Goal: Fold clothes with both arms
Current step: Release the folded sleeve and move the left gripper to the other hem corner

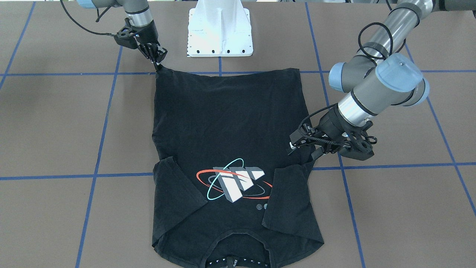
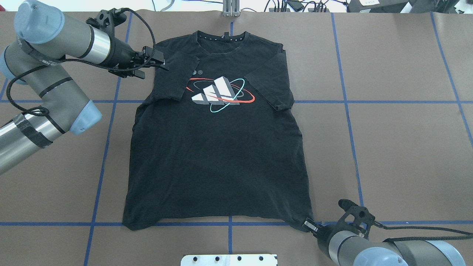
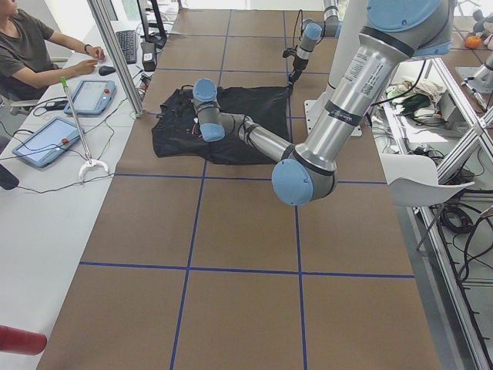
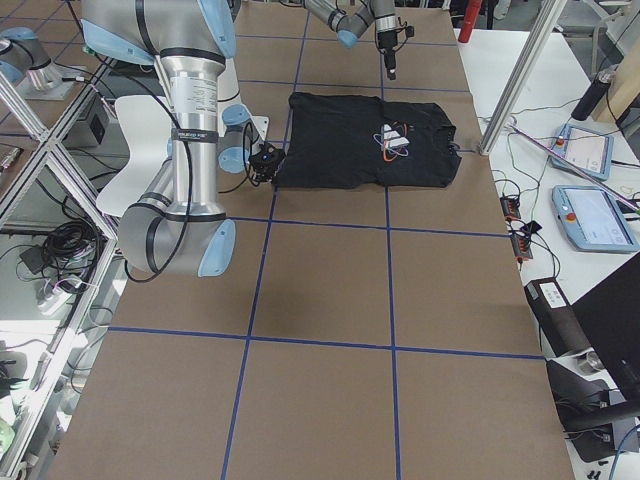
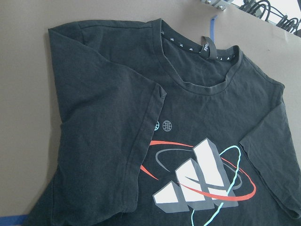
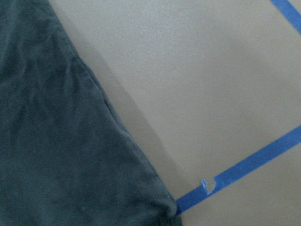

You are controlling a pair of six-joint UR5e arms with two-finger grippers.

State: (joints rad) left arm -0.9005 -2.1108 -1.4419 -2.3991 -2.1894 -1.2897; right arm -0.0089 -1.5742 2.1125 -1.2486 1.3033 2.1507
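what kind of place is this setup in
Probably a robotics lab: grey-silver jointed robot arms work over a brown table gridded with blue tape, and a person sits beside grey touchscreen pendants.

The shirt (image 2: 221, 155) is black, and its print (image 2: 218, 92) has white and grey blocks with red and teal rings around them. The tabletop (image 2: 388, 147) is brown with blue lines in a grid. The left arm (image 2: 55, 40) and right arm (image 2: 347, 244) are grey and silver with light blue caps.
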